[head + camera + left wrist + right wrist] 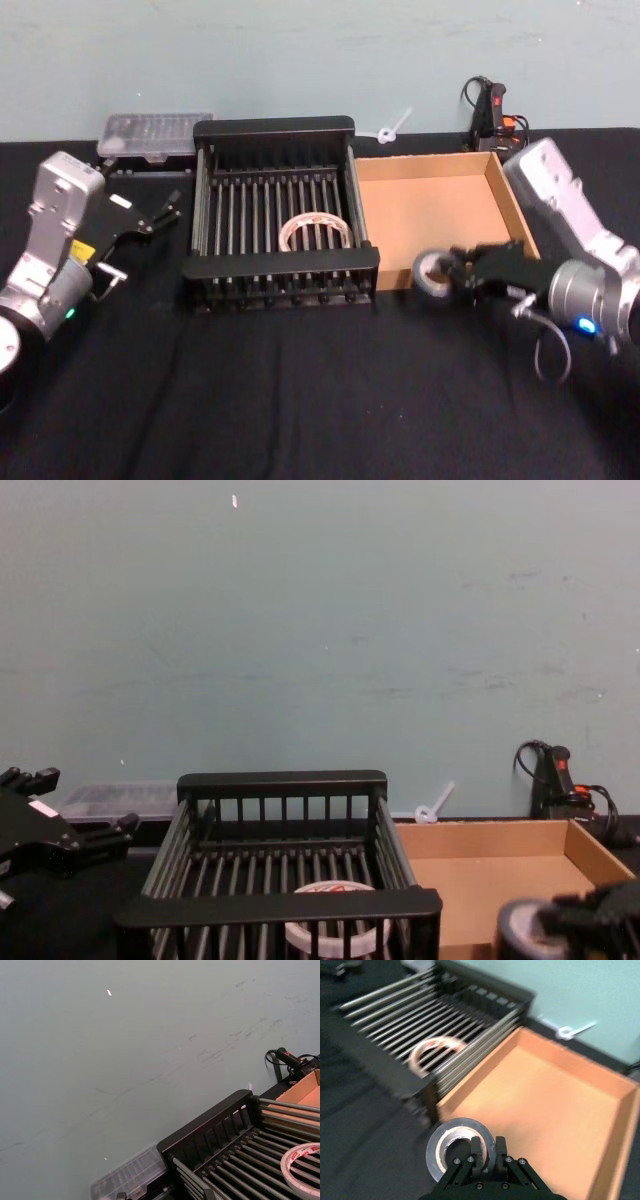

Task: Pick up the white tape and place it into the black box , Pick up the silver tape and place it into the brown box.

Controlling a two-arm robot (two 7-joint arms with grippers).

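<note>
I have the right end effector (pixel 462 275) pinched shut on the silver tape (pixel 434 277), one finger through the core and one on the outer face, as my right wrist view shows. The roll (pixel 456 1152) hangs at the near left corner of the brown box (pixel 505 205), just over its front wall, close beside the black box (pixel 280 261). From the chest camera I see the roll (pixel 527 930) low at the right, in front of the cardboard tray (pixel 583 848).

The white tape (pixel 315 232) lies flat on the bars inside the black box, toward its near right side.

My left end effector (pixel 165 212) hovers above the worktop (pixel 300 400) left of the black box, fingers spread and holding nothing.
</note>
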